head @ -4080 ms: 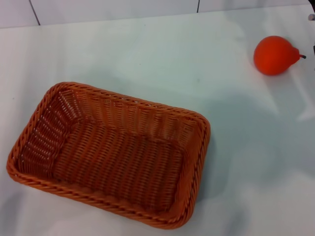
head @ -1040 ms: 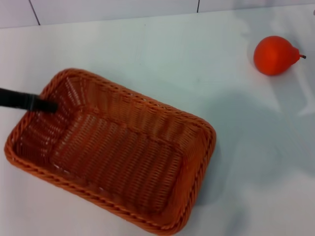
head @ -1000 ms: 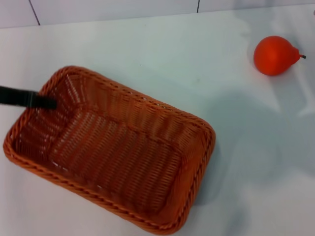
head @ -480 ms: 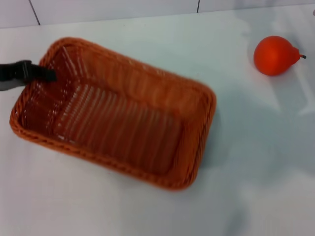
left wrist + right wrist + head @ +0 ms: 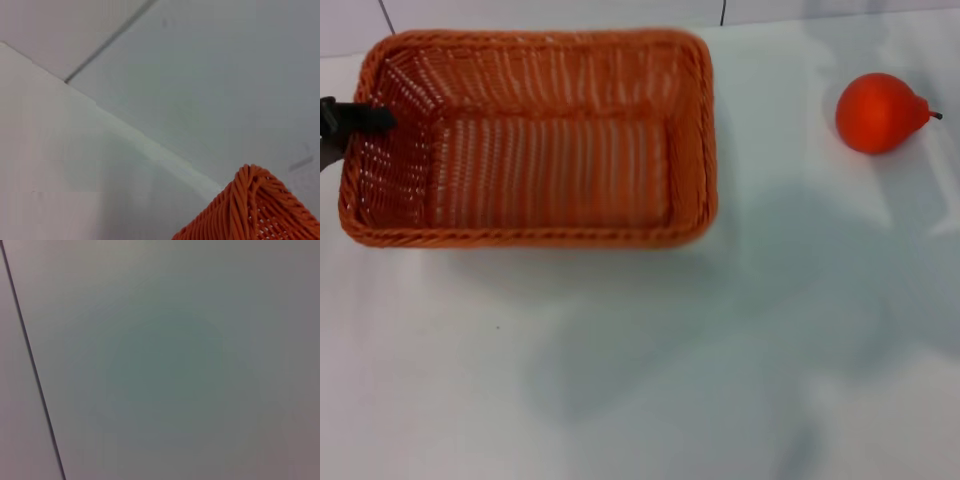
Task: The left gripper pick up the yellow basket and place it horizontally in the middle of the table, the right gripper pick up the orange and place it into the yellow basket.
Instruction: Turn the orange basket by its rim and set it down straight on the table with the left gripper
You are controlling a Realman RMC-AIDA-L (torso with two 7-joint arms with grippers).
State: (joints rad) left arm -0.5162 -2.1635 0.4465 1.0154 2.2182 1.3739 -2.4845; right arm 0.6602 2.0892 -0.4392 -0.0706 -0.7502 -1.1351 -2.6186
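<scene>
Head view: basket [image 5: 530, 140] lying with long sides level across the picture, far-left on the table [image 5: 650, 370], its far rim close to the table's back edge. Left gripper [image 5: 365, 118] reaching in from the left border, black fingers pinched on the short left wall just under the braided rim, so clenched on the wicker. Gripping the short end likely chosen because it lets the whole basket be swung and dragged from one side. Horizontal already, but well left of centre and far back, so probably not yet at its final spot. Whether the base rests on the table or hangs just above, cannot tell. Orange [image 5: 878, 112] at the far right, well apart from the basket, stem pointing right, untouched. No right gripper anywhere here; by all signs parked out of frame, waiting for the basket to be set down.

Left wrist view: only one braided corner of the basket [image 5: 252, 210] at the picture's edge, with pale wall and a dark seam behind it. Own fingers not shown, so grip confirmed only from the head camera.

Right wrist view: nothing but a blank grey surface with one thin dark line. No fingers, no orange, no basket. State of the right jaws: not visible, so cannot say.
</scene>
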